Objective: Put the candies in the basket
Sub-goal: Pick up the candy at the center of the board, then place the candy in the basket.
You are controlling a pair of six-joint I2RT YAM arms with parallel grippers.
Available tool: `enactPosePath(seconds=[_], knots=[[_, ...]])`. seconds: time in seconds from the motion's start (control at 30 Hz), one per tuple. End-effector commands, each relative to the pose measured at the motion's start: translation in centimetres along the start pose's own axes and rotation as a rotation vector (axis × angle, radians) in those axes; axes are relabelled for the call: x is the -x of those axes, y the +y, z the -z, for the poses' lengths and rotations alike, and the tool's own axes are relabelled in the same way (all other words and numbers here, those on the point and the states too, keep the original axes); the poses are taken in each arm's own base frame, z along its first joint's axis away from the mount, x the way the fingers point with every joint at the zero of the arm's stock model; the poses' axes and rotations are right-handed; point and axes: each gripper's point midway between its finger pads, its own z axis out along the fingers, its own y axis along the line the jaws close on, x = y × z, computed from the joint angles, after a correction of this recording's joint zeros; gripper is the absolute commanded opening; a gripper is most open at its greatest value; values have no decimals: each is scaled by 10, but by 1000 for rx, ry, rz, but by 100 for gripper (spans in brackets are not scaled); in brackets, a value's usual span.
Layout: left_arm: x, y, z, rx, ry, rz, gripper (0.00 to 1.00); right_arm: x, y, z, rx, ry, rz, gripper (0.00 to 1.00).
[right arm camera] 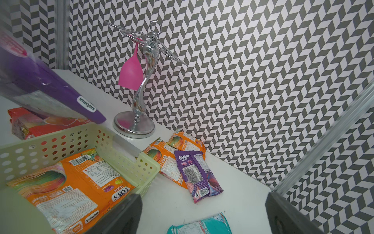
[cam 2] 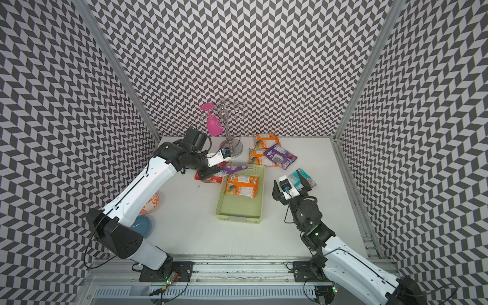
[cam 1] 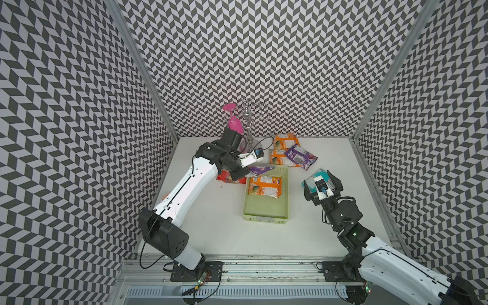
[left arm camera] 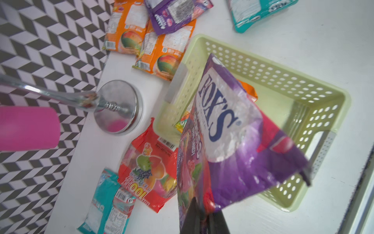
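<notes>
The left tool (left arm camera: 204,214) is pinching one edge of the limp, probably slippery purple packet (left arm camera: 238,145). The right tool (cam 1: 320,181) is gaping.

The left tool (cam 1: 244,173) pinches a purple packet (cam 1: 260,169) and holds it over the far left corner of the basket (cam 1: 265,211). One orange packet (cam 1: 265,187) lies in the basket's far half. A red bag (cam 1: 228,180) rests on the surface (cam 1: 211,224) just beside the basket, partly under the arm. Near the back wall, a rear orange packet (cam 1: 285,140), a middle orange packet (cam 1: 276,158) and a second purple packet (cam 1: 299,157) overlap. The right tool (cam 1: 322,182), jaws wide, hangs over a teal packet (cam 1: 320,173).
</notes>
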Motion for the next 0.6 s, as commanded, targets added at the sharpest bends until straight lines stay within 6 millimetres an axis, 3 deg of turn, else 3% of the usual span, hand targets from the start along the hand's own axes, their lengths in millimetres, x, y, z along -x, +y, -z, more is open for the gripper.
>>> enactPosePath(seconds=[0.0,0.23,0.57], knots=[[11,-22,5,-51,-46,26,0,10,-8,0,-30,-45,-26,99],[2,-38,-12,-93,14,46,0,11,-8,1,-31,-48,-24,99],[-16,-63,-22,-176,82,49,0,8,-8,1,-30,-42,-26,99]])
